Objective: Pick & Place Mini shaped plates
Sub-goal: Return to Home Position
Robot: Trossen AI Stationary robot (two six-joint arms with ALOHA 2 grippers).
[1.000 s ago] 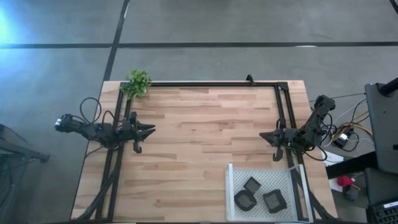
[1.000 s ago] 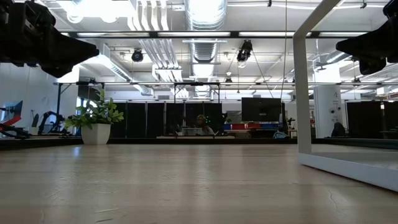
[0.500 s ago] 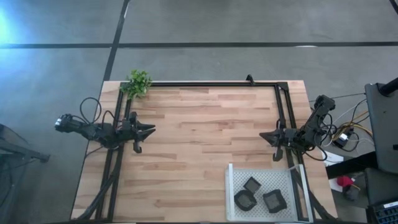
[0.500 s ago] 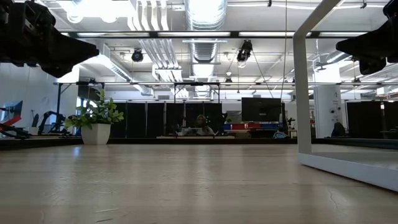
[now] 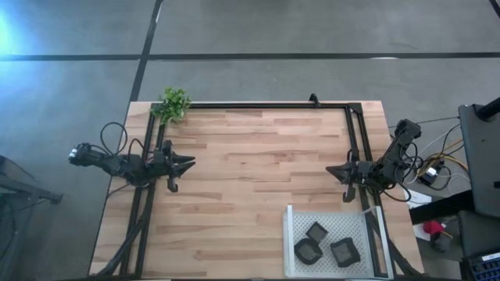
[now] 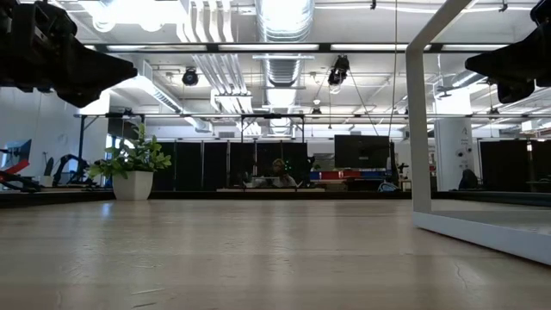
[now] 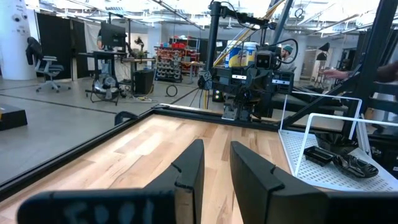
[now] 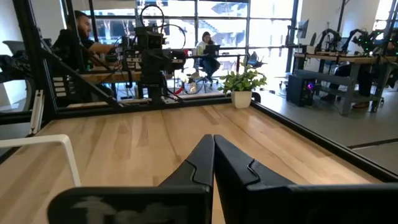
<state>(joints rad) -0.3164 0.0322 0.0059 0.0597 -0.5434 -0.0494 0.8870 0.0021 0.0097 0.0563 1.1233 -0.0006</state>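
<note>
The wooden table [image 5: 258, 179] is sitting exactly as it was a second ago, and nothing on it is shifting between the earlier pictures and this one. The white perforated tray [image 5: 291, 234] is lying in the corner on the right arm's side, well apart from the small green plant [image 5: 173, 104], which is standing at the far corner on the left arm's side.

Both arms are staying motionless, each at its own side edge and pointing inward across the bare middle of the table. The left gripper [image 5: 190, 163] is hovering with its fingers [image 7: 189, 168] held a narrow gap apart and nothing between them. The right gripper [image 5: 330, 169] is hanging just beside the tray's corner, its fingers [image 8: 199, 158] pressed together and empty.

The mini shaped plates [image 5: 316, 232] are resting inside the tray in three dark clusters, untouched by either gripper.
</note>
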